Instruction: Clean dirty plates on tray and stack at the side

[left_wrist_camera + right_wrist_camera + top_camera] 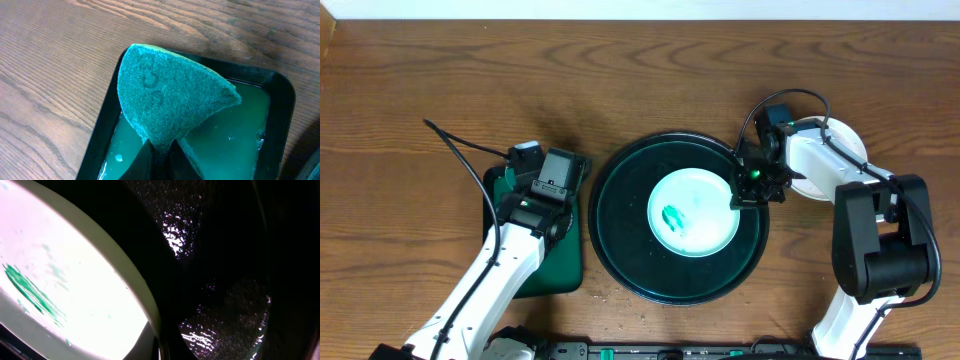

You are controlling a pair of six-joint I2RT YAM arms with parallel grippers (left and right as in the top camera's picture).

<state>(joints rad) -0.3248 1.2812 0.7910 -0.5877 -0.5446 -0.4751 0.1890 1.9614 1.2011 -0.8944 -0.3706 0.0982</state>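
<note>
- The right gripper is closed on the right rim of the plate, and its jaws pinch the edge.
- The plate lies inside the round tray, a little to the right of the middle, and a teal-green smear shows on its left part.
- The left gripper is clamped on a green sponge and holds it above the rectangular tray, which contains pale green liquid.
- A second plate sits on the table at the far right, partly under the right arm.
</note>
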